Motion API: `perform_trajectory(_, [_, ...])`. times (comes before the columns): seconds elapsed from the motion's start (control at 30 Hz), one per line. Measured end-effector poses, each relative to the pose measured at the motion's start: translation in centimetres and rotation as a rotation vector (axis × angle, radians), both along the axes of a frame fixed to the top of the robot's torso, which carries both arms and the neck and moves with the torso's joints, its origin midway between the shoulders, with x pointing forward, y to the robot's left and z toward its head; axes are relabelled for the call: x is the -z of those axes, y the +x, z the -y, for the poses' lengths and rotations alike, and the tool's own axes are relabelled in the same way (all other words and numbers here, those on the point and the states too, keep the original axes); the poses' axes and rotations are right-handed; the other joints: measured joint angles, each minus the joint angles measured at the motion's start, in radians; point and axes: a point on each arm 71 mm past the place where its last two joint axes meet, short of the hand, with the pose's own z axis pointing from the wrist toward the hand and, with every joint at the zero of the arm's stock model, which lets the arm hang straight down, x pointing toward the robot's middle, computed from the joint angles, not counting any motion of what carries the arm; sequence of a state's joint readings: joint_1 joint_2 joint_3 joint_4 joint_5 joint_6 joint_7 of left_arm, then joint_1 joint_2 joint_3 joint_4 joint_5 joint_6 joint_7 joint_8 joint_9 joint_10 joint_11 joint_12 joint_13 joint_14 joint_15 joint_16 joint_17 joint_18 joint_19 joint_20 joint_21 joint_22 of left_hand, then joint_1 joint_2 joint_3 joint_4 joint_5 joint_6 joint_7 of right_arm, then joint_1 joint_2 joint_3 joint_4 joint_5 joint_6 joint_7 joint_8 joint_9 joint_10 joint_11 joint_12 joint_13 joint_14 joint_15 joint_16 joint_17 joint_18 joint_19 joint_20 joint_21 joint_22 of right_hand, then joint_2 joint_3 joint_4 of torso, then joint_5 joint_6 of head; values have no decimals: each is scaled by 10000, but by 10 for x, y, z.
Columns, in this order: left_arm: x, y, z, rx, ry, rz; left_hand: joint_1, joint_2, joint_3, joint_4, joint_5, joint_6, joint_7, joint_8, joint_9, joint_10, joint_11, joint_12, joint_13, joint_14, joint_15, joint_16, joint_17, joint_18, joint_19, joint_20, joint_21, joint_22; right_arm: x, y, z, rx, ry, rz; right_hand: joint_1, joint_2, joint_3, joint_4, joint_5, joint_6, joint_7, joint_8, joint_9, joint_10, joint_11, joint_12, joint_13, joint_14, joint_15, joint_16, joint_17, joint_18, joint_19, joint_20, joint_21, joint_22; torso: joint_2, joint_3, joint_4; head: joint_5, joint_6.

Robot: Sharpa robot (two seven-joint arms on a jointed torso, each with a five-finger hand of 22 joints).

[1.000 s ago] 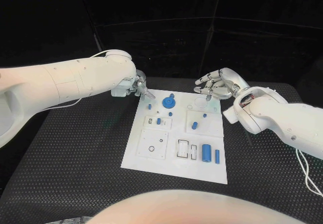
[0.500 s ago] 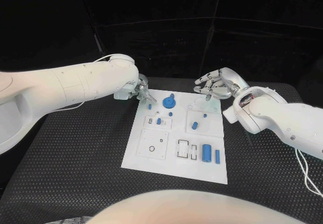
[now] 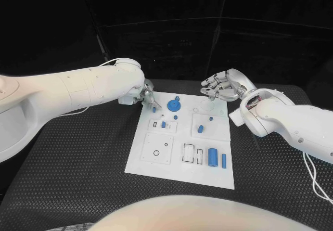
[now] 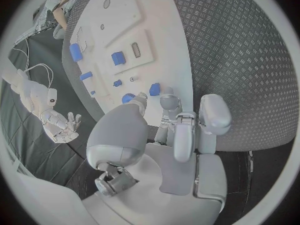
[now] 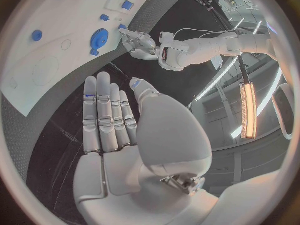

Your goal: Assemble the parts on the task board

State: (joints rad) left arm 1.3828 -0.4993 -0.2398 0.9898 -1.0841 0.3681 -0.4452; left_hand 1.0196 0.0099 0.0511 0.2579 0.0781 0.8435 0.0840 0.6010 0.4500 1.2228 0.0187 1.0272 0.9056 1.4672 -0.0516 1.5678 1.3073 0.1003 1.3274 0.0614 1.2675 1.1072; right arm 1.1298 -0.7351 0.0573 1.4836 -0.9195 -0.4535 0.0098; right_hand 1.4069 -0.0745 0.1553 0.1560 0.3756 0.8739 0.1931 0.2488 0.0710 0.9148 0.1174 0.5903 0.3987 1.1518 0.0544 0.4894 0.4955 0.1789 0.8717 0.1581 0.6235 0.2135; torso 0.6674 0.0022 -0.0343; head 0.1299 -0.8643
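The white task board (image 3: 158, 164) lies in the middle of the black table. At its far end are a blue gear (image 3: 174, 104) and a small blue peg (image 3: 154, 109). My left hand (image 3: 146, 94) hovers at the board's far left corner, fingers apart and holding nothing. In the left wrist view its fingertips (image 4: 169, 103) hang just short of that peg (image 4: 154, 89). My right hand (image 3: 221, 86) is raised over the far right corner, fingers straight, nothing in it (image 5: 115, 117). The right wrist view shows the gear (image 5: 98, 37) and my left hand (image 5: 140, 42) beyond it.
More blue parts sit on the board: a short one (image 3: 163, 124) in a left recess, an oblong one (image 3: 200, 128) mid-board, and a thick cylinder (image 3: 213, 156) beside a thin bar (image 3: 223, 161) near the front right. Black ribbed mat (image 3: 76, 159) surrounds the board.
My left arm has swung in and its hand has crept a little closer to the board's far left corner. The right hand has barely moved.
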Motion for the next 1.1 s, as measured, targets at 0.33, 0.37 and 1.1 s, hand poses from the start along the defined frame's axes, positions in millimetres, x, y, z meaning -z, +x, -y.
perform_trajectory(0.33, [1,0,2,58,-8,-49,176,92,-80,-28,0,0,0,0,-30,-10,10,0,-13,0,0,0,0,0,1,0,0,-11,1,1,1,29,206,-91,156,-159,650,97,-5,86,157,0,-19,671,220,-1748,-2202,-283,388,-2380,-1364,0,-434,539,-1539,-831,4,-5,0,5,-38])
perform_trajectory(0.37, [1,0,2,62,-10,-49,227,143,-95,-42,0,0,0,0,-30,-10,10,0,-13,0,0,0,0,0,0,0,0,-11,1,1,1,29,222,-98,138,-176,669,78,-39,86,157,0,-19,738,221,-1816,-2333,-201,400,-2486,-1432,0,-401,571,-1613,-874,4,-5,2,5,-40])
perform_trajectory(1.1, [2,-2,7,151,-244,-142,1388,896,186,-654,0,38,39,0,-121,-46,-26,63,-108,-1,0,0,0,0,2,-1,-39,2,2,4,2,115,330,-186,48,-266,759,37,-39,50,193,-127,-26,877,256,-2043,-2976,-28,439,-2979,-1756,-1,-244,579,-2035,-1109,4,2,2,27,-84])
